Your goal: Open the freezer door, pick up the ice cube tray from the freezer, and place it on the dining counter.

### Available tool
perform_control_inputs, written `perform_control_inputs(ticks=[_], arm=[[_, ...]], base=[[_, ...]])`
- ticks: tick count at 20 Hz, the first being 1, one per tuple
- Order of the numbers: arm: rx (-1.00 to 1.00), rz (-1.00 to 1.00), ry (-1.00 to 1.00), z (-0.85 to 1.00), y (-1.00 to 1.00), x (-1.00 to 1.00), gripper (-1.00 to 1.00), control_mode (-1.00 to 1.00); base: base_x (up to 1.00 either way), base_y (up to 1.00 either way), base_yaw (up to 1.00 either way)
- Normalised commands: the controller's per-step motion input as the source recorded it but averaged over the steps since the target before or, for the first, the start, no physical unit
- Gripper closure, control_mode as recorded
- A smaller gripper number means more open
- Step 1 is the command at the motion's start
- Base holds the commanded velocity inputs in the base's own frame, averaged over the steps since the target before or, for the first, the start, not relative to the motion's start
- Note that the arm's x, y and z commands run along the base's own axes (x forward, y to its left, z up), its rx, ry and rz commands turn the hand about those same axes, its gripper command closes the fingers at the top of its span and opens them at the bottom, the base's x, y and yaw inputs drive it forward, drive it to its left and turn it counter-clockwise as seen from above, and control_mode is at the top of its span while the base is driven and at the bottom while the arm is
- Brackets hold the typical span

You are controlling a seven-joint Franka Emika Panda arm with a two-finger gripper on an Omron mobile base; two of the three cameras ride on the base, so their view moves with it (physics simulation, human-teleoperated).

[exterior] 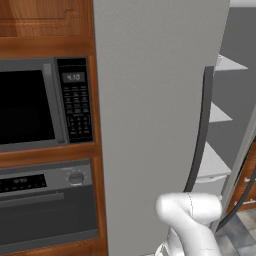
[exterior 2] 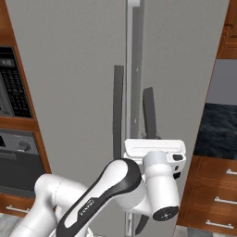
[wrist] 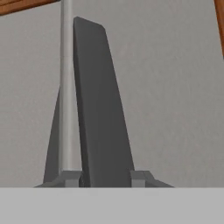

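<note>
The freezer (exterior: pixel 220 116) shows pale shelves through a gap between two tall grey doors. In the right base view my hand (exterior 2: pixel 155 149) is up against the dark bar handle (exterior 2: pixel 149 111) of the right-hand freezer door (exterior 2: pixel 194 92). The hand view has that handle (wrist: pixel 100 109) rising between my gripper (wrist: pixel 106 178) fingers, and both fingertips (wrist: pixel 72 178) press against its sides. The door's pale edge and the other door's handle lie just to its left. The ice cube tray is out of view.
The left grey door (exterior: pixel 150 100) has its own dark handle (exterior: pixel 200 130). A wood cabinet holds a microwave (exterior: pixel 30 105) and an oven (exterior: pixel 45 200) on the left. Wooden drawers (exterior 2: pixel 213 199) under a dark marbled surface (exterior 2: pixel 220 129) stand on the right.
</note>
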Motion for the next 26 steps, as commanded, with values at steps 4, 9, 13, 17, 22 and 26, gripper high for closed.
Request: perform_control_inputs(ticks=[4,9,13,17,22,26], arm=[[0.0,0.0,0.0,0.0,0.0,-0.03,-1.0,-1.0],[0.0,-0.01,0.0,0.0,0.0,-0.05,-1.0,-1.0],[0.0,-0.08,0.0,0.13,0.0,-0.46,-1.0,-1.0],[0.0,-0.16,0.0,0.37,0.02,-0.98,-1.0,-1.0],[-0.01,-0.25,0.02,0.56,0.36,-0.82,-1.0,-1.0],[-0.02,-0.29,0.02,0.43,0.6,-0.58,-1.0,-1.0]], base=[[0.0,0.0,0.0],[0.0,0.0,0.0],[0.0,0.0,0.0],[0.0,0.0,0.0],[0.0,0.0,0.0],[0.0,0.0,0.0]])
